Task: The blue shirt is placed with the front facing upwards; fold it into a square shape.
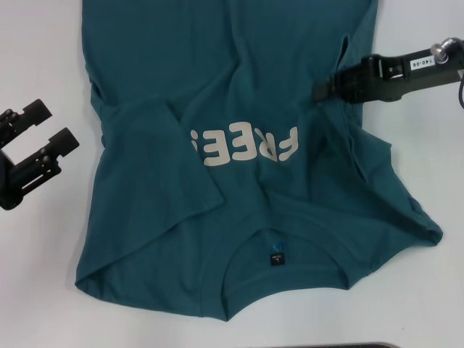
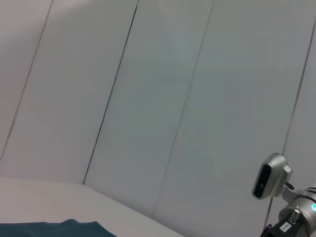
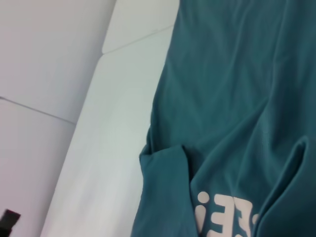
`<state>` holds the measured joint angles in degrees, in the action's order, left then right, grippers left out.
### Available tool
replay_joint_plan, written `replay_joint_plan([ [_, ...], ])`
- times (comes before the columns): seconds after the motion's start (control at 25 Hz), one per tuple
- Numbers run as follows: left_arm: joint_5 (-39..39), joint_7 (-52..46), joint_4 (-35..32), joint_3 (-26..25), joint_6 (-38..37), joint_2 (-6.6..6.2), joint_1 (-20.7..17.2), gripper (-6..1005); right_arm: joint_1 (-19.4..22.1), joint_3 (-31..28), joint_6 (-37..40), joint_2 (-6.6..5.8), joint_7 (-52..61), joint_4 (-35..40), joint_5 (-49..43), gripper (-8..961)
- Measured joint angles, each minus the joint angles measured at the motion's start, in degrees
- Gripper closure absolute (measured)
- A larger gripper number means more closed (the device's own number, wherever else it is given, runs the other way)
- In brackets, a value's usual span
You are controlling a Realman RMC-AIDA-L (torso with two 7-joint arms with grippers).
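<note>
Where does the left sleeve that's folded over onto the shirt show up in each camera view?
Head view: the folded left sleeve lies on the blue shirt, left of the off-white letters.
Left wrist view: only a strip of teal cloth at the bottom edge; the sleeve cannot be picked out.
Right wrist view: the sleeve is low, beside the letters.
Shared landmark: the letters.

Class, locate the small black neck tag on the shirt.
In the head view, the neck tag sits inside the blue shirt's collar, below the off-white lettering.

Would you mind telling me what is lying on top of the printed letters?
A folded-in sleeve of the blue shirt lies over the letters, leaving "FREE" showing; anything further is covered.
</note>
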<state>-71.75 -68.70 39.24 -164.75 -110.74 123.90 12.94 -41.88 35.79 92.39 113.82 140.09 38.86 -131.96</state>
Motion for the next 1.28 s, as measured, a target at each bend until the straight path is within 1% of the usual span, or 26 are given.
replay_joint_plan([
  [0.08, 0.0, 0.0, -0.15, -0.08, 0.05, -0.09, -0.04, 278, 0.14, -0.34, 0.32, -0.22, 0.22, -0.06, 1.71, 738],
  [0.28, -0.4, -0.03, -0.15, -0.14, 0.09, -0.16, -0.2, 279, 0.85, -0.44, 0.63, -0.57, 1.94, -0.37, 4.01, 494],
  [0.4, -1.23, -0.03, -0.14, -0.14, 0.09, -0.15, -0.51, 279, 0.7, 0.74, 1.02, -0.67, 2.9, -0.44, 3.39, 279],
  [0.64, -1.54, -0.03, -0.12, -0.06, 0.09, -0.15, -1.12, 278, 0.29, 4.15, 1.65, -0.93, 4.21, 1.06, 2.75, 267],
  [0.8, -2.13, -0.03, -0.12, -0.03, 0.07, -0.1, -1.52, 279, -0.49, 4.26, 2.28, -1.06, 4.38, 1.36, 2.8, 267],
  [0.92, -2.39, -0.03, -0.13, -0.04, -0.01, -0.07, -1.65, 279, -0.99, 4.6, 1.49, -1.43, 6.31, 1.87, 0.35, 266],
  [1.08, -2.64, -0.03, -0.12, -0.04, -0.02, -0.06, -1.69, 279, -1.24, 6.52, 0.89, -1.4, 8.24, 4.04, -1.8, 266],
  [1.16, -2.74, -0.03, -0.12, -0.04, -0.02, -0.06, -1.69, 279, -1.56, 7.52, 1.1, -1.38, 8.53, 5.14, -1.78, 266],
  [1.28, -2.99, -0.03, -0.12, -0.04, 0.0, -0.12, -1.69, 278, -2.09, 7.51, 2.33, -1.3, 7.41, 6.37, -0.24, 266],
])
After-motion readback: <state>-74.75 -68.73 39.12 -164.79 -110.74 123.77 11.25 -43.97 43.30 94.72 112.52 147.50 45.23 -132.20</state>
